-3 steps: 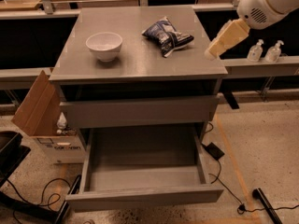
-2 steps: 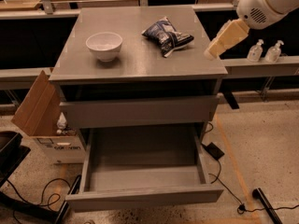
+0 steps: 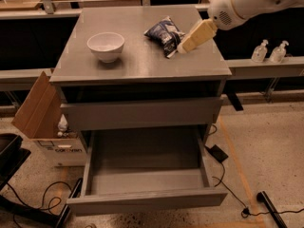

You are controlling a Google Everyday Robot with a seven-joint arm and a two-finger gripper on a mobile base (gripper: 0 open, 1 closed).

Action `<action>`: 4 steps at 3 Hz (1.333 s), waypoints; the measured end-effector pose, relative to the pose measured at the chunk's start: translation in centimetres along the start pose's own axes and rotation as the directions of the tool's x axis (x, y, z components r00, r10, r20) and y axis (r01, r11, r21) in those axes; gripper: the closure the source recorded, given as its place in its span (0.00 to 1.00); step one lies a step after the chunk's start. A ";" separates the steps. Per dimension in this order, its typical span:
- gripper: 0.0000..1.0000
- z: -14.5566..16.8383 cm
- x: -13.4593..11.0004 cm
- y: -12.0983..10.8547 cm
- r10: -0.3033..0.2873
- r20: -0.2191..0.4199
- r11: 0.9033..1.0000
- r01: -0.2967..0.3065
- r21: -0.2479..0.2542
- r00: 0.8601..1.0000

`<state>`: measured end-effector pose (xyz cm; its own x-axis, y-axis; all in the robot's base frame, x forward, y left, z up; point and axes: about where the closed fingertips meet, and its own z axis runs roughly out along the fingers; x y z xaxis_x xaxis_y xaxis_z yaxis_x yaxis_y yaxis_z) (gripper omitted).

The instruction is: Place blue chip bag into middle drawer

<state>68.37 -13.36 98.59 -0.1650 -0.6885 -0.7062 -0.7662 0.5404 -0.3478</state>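
Note:
The blue chip bag (image 3: 163, 31) lies crinkled on the grey cabinet top (image 3: 137, 63), at its back right. My gripper (image 3: 184, 47) reaches in from the upper right on a white arm. Its cream tip is at the bag's right edge, but well above it, and holds nothing that I can see. The middle drawer (image 3: 145, 177) is pulled out below, with a bare flat grey floor and low side walls. Above it is another flat grey drawer front (image 3: 142, 114), closed.
A white bowl (image 3: 106, 45) stands on the left of the cabinet top. An open cardboard box (image 3: 45, 122) sits on the floor at the left. Two pump bottles (image 3: 269, 51) stand on a ledge at the right. Cables and a power brick (image 3: 218, 153) lie on the floor at the right.
My gripper has moved left from beyond the cabinet's right edge to above the right edge of the chip bag. The bag, bowl and drawer have not moved.

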 end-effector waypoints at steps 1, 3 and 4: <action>0.00 5.8 -1.9 -0.4 0.010 0.076 0.999 -0.007 -0.037 0.997; 0.00 15.3 -2.6 -3.0 0.038 0.115 0.999 -0.034 -0.039 0.993; 0.00 18.7 -2.1 -4.6 0.068 0.111 0.997 -0.063 -0.043 0.991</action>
<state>83.83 -5.32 90.10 -0.1465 -0.5923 -0.7923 -0.7804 0.5614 -0.2754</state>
